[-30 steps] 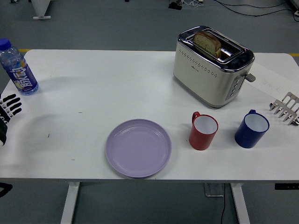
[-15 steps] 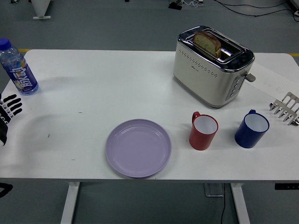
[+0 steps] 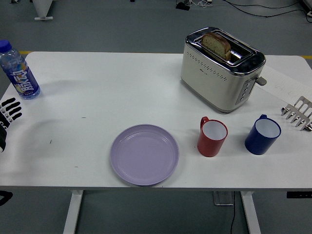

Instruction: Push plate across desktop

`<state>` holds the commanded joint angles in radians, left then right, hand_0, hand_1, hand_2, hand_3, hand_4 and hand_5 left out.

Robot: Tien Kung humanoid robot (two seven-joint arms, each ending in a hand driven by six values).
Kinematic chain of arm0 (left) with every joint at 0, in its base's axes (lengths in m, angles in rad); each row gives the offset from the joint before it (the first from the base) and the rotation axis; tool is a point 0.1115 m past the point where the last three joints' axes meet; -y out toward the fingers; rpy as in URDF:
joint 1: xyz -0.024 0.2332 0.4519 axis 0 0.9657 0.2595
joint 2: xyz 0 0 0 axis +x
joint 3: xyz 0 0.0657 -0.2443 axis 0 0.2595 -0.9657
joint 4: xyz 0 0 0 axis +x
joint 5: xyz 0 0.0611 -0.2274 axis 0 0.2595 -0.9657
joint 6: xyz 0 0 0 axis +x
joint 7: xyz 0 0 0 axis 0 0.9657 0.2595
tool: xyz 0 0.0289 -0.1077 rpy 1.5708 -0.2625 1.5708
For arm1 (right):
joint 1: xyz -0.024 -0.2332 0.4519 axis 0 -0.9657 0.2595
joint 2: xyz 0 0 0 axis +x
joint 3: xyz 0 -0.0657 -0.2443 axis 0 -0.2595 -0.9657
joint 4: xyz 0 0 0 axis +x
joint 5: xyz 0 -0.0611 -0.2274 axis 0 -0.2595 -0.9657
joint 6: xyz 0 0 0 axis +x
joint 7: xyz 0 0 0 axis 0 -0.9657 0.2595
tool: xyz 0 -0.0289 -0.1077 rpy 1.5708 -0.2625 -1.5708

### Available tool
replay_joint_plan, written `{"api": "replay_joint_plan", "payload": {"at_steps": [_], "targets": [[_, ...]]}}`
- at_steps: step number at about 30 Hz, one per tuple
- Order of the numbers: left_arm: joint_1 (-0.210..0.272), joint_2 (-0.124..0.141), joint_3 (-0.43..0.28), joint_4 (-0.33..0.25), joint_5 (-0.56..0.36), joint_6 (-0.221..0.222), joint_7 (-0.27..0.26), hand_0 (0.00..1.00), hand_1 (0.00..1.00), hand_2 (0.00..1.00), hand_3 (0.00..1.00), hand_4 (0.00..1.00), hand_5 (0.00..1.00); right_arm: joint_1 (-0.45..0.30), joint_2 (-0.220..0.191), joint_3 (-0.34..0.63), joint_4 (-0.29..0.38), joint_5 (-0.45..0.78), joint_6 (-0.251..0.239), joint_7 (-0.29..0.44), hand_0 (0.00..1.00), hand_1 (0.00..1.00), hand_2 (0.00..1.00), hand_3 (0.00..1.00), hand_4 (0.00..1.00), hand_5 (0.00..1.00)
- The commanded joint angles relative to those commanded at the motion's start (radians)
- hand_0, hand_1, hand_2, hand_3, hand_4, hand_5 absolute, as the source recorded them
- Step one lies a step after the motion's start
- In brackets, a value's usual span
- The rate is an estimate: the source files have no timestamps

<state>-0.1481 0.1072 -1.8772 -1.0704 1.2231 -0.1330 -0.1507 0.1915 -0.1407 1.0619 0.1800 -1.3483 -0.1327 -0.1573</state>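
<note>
White table (image 3: 97, 87) holds the plate (image 3: 144, 154) at lower centre, well apart from my left hand (image 3: 7, 119), fingers (image 3: 11, 103) relaxed, empty, at the left edge.

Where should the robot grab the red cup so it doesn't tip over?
Probably around the body of the red cup, coming from the right or the front. It stands upright with its mouth open upward, and its small handle points up-left toward the toaster, too tight a loop for big fingers. The right side has a gap before the blue cup.
</note>
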Motion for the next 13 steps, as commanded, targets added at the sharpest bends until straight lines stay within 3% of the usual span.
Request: {"api": "replay_joint_plan", "payload": {"at_steps": [13], "targets": [[0.003,0.0,0.005,0.001,0.001,0.0,-0.001,0.731,0.748,0.726,0.664,0.633,0.998,-0.005,0.001,0.0,0.0,-0.002,0.0,-0.004,0.64,0.606,0.671,0.612,0.187,0.117]]}}
